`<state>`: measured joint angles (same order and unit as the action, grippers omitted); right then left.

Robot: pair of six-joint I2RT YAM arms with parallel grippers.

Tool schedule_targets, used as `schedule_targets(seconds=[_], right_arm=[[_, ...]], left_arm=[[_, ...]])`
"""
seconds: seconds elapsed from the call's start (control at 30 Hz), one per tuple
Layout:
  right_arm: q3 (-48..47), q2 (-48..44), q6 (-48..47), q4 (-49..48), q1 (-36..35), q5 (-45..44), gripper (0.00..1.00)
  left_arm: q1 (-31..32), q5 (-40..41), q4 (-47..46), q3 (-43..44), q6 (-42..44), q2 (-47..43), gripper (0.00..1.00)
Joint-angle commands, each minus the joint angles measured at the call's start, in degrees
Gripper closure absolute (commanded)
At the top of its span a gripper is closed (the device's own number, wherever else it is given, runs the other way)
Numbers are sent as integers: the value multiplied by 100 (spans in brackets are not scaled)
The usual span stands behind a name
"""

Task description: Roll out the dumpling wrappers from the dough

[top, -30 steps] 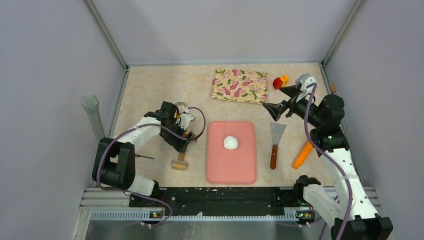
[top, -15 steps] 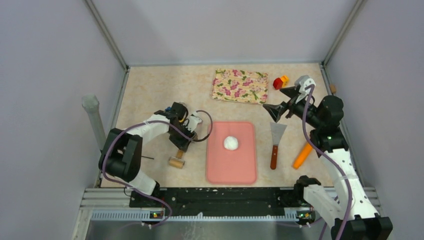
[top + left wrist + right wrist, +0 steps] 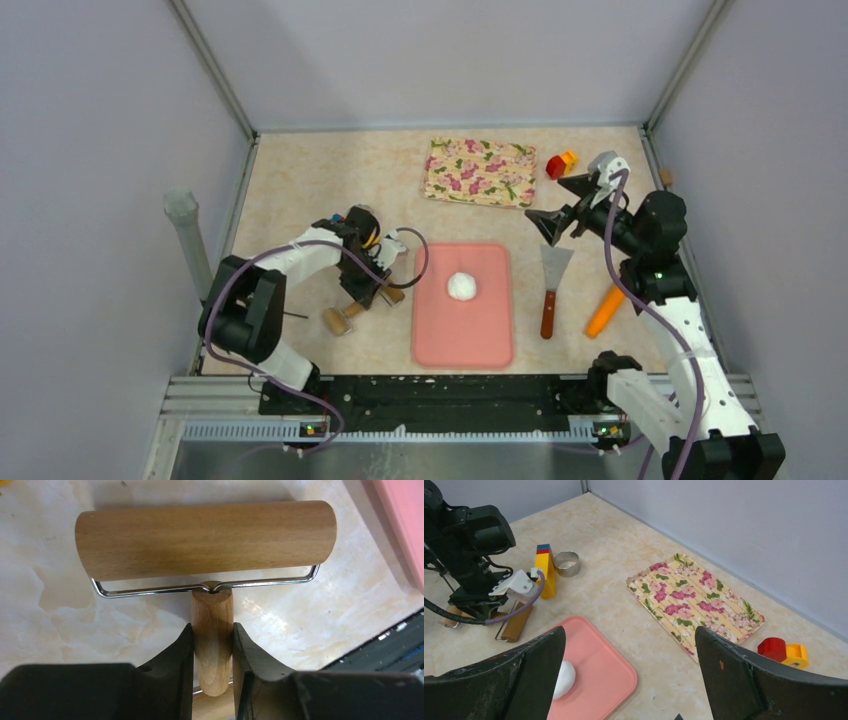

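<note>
Roller [image 3: 205,540] newly askew, handle [image 3: 212,630] between left fingers [image 3: 172,670], wrist view only.

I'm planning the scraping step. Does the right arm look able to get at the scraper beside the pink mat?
Probably yes. The right tool hangs open close to the scraper, which lies uncovered beside the pink mat, with nothing on it.
</note>
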<state>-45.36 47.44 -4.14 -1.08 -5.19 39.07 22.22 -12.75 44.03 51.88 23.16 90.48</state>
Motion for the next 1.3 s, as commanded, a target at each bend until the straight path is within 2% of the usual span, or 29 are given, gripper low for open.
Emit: schedule_targets(seconds=[0.0,0.13,0.23,0.43,0.57,0.63,0.73,0.8,0.87,1.03,1.17,1.27], right_arm=[[-361,164,55,86,22,548,2],[-678,590,299,441,-190,1287,4],[-1034,1020,242,804,-661,1340,4],[-2152,2203,358,1490,-1131,1945,7],[-2266,2496,713,890,-1182,2775,13],[-1870,2239,541,282,-1306,2532,13],[-1041,1791,21,-749,-1617,1829,11],[-478,1638,-1,-1575,-1835,1642,10],[-310,1669,104,-2046,-2009,1400,10],[-403,2081,243,-2323,-2331,606,13],[-751,2530,230,-1929,-2642,504,16],[-895,2766,359,-2041,-2894,440,15]], left_arm=[[25,-409,669,471,145,-704,100],[27,-843,1015,909,326,-1588,100],[32,-1172,1068,1229,456,-2080,100],[133,-1646,630,1949,357,-2491,100],[134,-1100,-821,2310,-1003,-2605,100],[125,-854,-1370,2564,-1595,-2543,100],[120,-617,-1472,3299,-2670,-2090,100],[115,-499,-1709,3528,-3437,-1881,100],[101,-542,-1742,3728,-4124,-1596,100],[-287,-1319,-2343,3369,-5776,-1336,100],[-838,-2286,-3356,2575,-7331,-1335,100],[-1059,-2301,-3580,2297,-7567,-1405,100]])
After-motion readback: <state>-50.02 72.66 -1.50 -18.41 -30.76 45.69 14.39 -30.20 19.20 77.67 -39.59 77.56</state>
